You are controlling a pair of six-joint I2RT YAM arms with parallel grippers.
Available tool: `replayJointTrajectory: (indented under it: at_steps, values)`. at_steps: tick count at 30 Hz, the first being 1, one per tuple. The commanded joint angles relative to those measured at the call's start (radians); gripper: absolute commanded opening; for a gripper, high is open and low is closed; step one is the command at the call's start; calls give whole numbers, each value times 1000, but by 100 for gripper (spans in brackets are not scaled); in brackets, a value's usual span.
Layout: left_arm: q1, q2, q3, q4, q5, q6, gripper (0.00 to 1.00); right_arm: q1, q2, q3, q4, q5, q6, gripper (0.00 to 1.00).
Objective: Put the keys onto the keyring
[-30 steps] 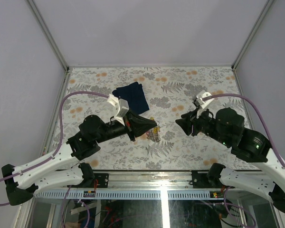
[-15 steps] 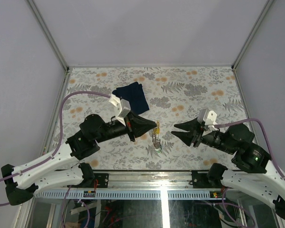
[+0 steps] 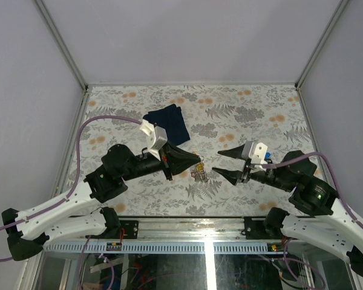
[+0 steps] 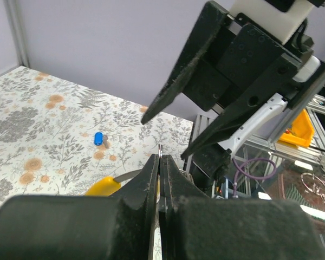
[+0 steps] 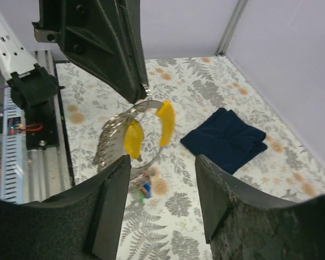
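Observation:
My left gripper (image 3: 195, 162) is shut on the thin silvery keyring (image 5: 142, 108) and holds it above the table; in the left wrist view the wire pokes out between the shut tips (image 4: 160, 156). Keys with two yellow tags (image 5: 133, 138) and several bare metal keys (image 5: 105, 144) hang from the ring. A small bunch of red, blue and green tags (image 5: 141, 187) shows below it. My right gripper (image 3: 221, 164) is open and empty, facing the ring from the right, a short gap away (image 5: 161, 162). A blue-tagged key (image 4: 98, 138) lies alone on the table.
The navy folded cloth (image 3: 168, 122) lies behind the left gripper, also in the right wrist view (image 5: 226, 138). The table's near edge with its metal rail (image 3: 187, 221) runs close below both grippers. Grey walls stand on three sides.
My right arm has reached left, its gripper now open close to the hanging ring. The left gripper has stayed almost still with the ring in it; the keys swung slightly.

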Motion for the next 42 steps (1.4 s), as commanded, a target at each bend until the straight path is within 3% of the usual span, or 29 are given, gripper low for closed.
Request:
replayJointTrajectory:
  at_steps: [1, 8, 20, 29, 32, 38, 42]
  values:
    - [-4, -9, 53, 92, 123, 44, 0, 5, -26, -15, 76, 43, -135, 59]
    - [-4, -20, 80, 70, 242, 60, 0, 5, -15, -26, 38, 58, -205, 62]
    - [-4, -12, 112, 71, 333, 57, 0, 5, -4, -138, 289, -127, -52, 67]
    - [-4, 13, 127, 91, 361, 52, 0, 6, 80, -153, 428, -182, 3, 69]
    - [-4, 18, 130, 93, 365, 52, 0, 5, 90, -153, 450, -194, 18, 62]
    - [-4, 17, 124, 92, 349, 52, 0, 5, 85, -152, 477, -209, 54, 26]
    - [-4, 14, 128, 72, 281, 43, 0, 4, 71, -149, 478, -218, 64, 10]
